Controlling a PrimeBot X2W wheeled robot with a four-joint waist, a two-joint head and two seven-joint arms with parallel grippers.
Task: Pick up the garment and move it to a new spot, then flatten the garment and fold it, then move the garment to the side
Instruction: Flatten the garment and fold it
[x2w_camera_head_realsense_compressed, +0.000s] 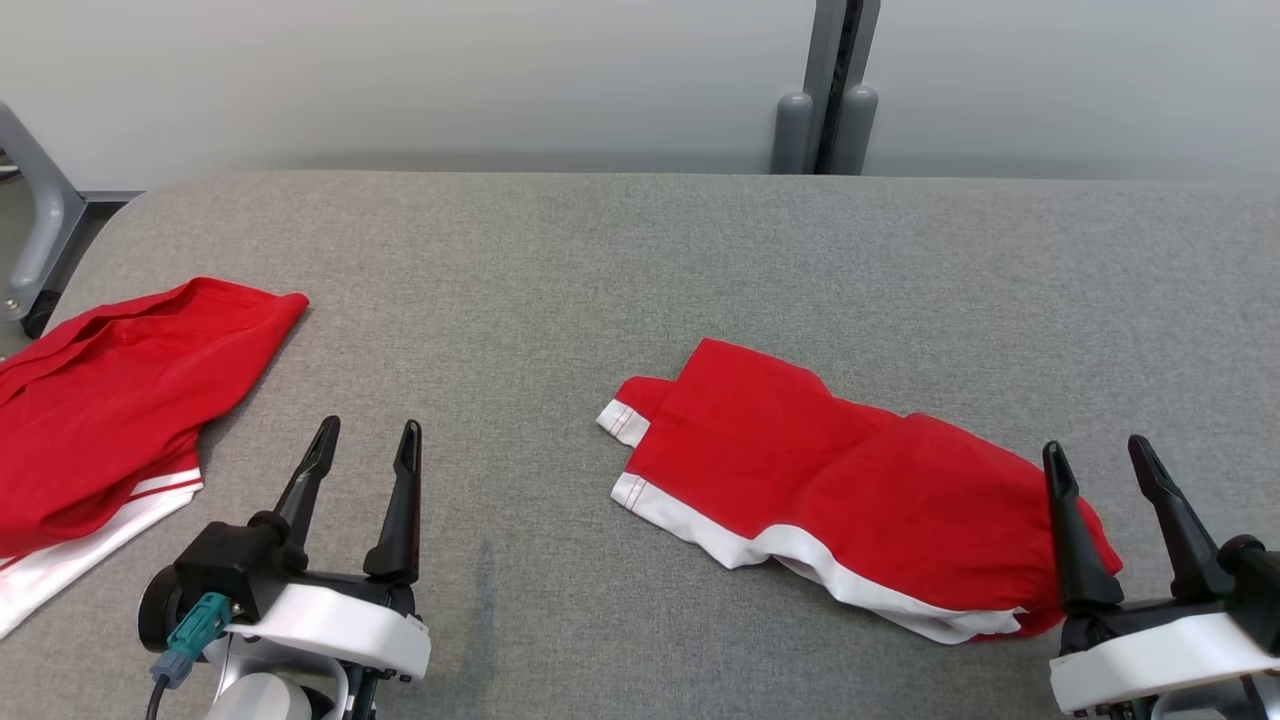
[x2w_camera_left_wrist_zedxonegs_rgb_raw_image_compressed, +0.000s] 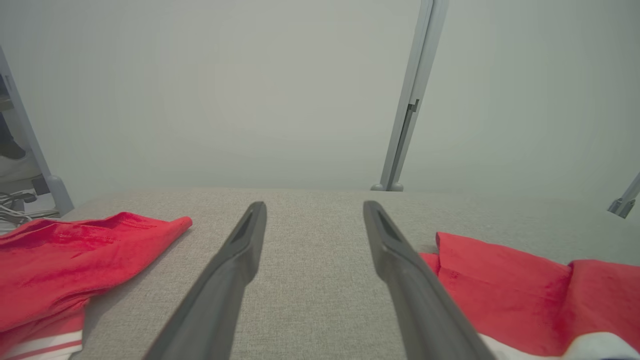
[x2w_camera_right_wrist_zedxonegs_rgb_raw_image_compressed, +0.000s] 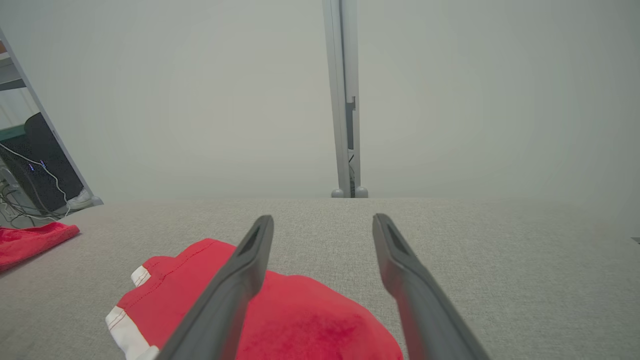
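Note:
A red garment (x2w_camera_head_realsense_compressed: 840, 480) with white hems lies bunched on the grey padded table (x2w_camera_head_realsense_compressed: 640, 260), right of centre. It also shows in the left wrist view (x2w_camera_left_wrist_zedxonegs_rgb_raw_image_compressed: 505, 290) and in the right wrist view (x2w_camera_right_wrist_zedxonegs_rgb_raw_image_compressed: 310, 320). My right gripper (x2w_camera_head_realsense_compressed: 1096, 447) hovers open at the garment's right end, its left finger over the cloth and nothing between the fingers (x2w_camera_right_wrist_zedxonegs_rgb_raw_image_compressed: 323, 218). Over bare table to the garment's left, my left gripper (x2w_camera_head_realsense_compressed: 369, 428) stands open and empty (x2w_camera_left_wrist_zedxonegs_rgb_raw_image_compressed: 314, 205).
A second red garment (x2w_camera_head_realsense_compressed: 110, 400) with white stripes lies at the table's left edge, left of my left gripper (x2w_camera_left_wrist_zedxonegs_rgb_raw_image_compressed: 60, 255). A grey post (x2w_camera_head_realsense_compressed: 830, 90) rises behind the table's far edge against a pale wall. A metal frame (x2w_camera_head_realsense_compressed: 40, 230) stands at the far left.

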